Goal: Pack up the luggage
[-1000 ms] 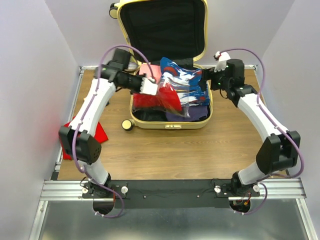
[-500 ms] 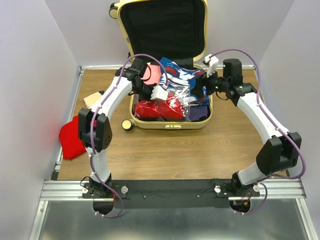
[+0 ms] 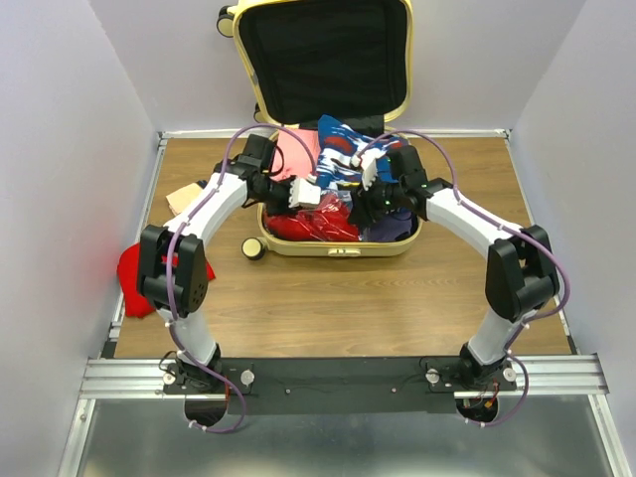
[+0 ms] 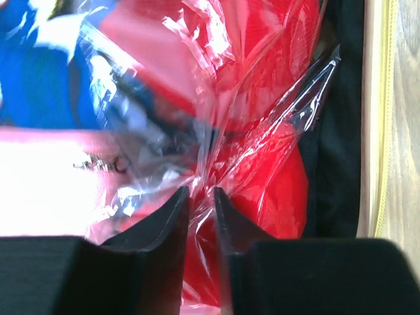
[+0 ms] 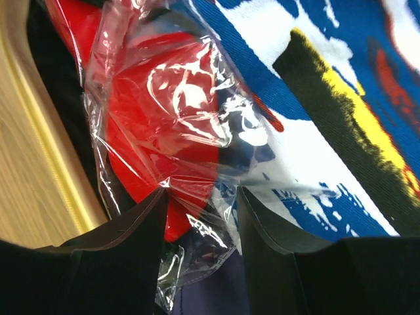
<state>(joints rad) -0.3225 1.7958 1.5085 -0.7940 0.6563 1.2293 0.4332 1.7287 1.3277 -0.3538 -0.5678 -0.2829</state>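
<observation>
- Both arms swung in over luggage [image 3: 338, 246], lying open at 12 o'clock on counter [image 3: 397, 298].
- Left tool [image 4: 200, 191] just cracked apart, red bag [image 4: 275, 177] film in the gap: likely dropped in.
- Right tool [image 5: 200, 190] apart, narrowing around clear wrap [image 5: 197, 131].

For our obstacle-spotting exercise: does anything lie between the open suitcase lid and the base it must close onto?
Yes: the left gripper and right gripper sit in the luggage base, among the bagged clothes heaped there; its lid would likely hit them.

Open luggage [image 3: 318, 248] full of clothes [image 3: 308, 227]
</observation>
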